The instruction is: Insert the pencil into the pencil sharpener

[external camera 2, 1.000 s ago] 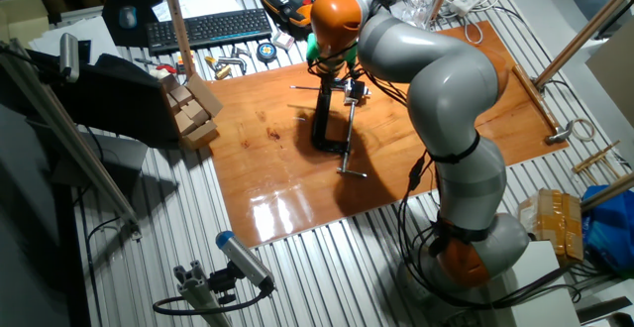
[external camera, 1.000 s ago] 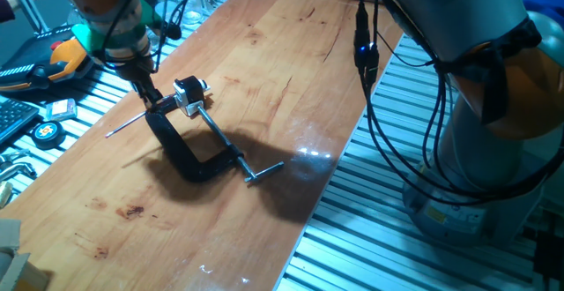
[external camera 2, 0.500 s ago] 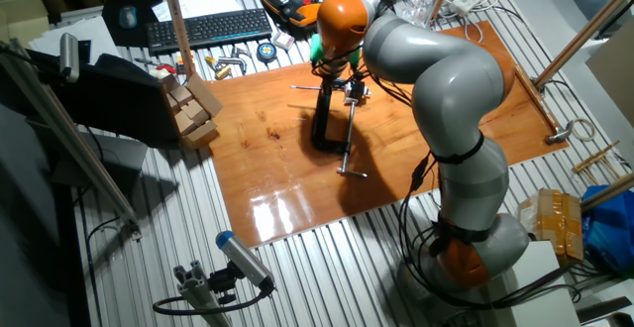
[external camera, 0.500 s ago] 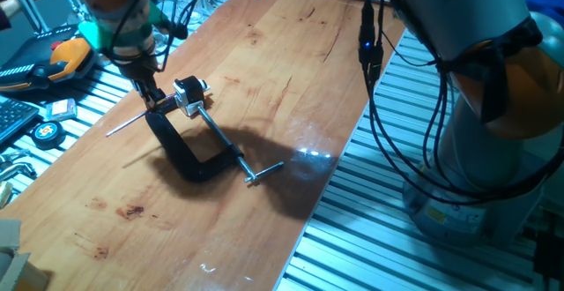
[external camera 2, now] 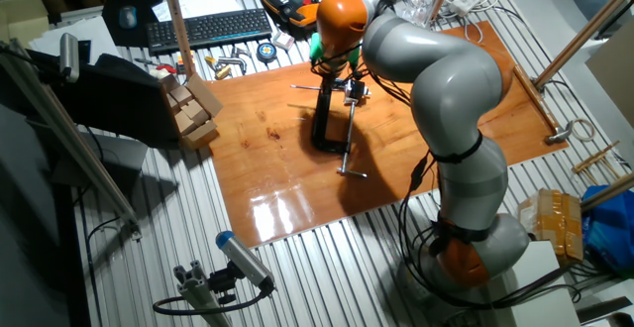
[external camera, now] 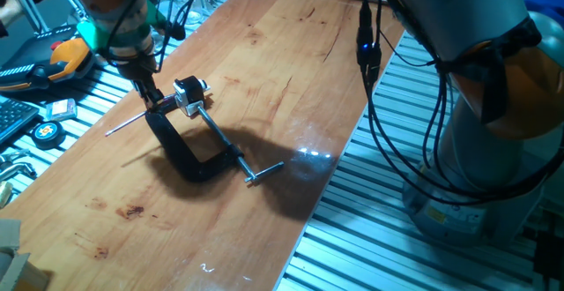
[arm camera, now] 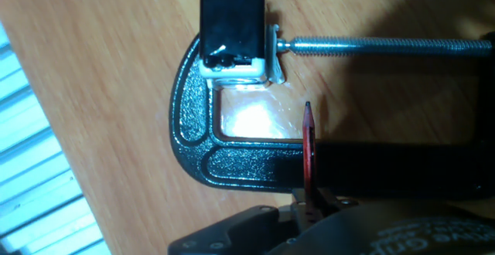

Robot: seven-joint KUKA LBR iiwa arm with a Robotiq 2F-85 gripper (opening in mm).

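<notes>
Gripper (arm camera: 309, 201) of mine is pinched on the pencil (arm camera: 308, 151), whose dark point aims toward the pencil sharpener (arm camera: 233, 31) but sits off to one side of it and well short. So the pencil is in hand; lining up and inserting remain, I judge. That sharpener, a black-and-white block, sits clamped in the black C-clamp (arm camera: 201, 158) on the bench (external camera: 291, 79).
</notes>
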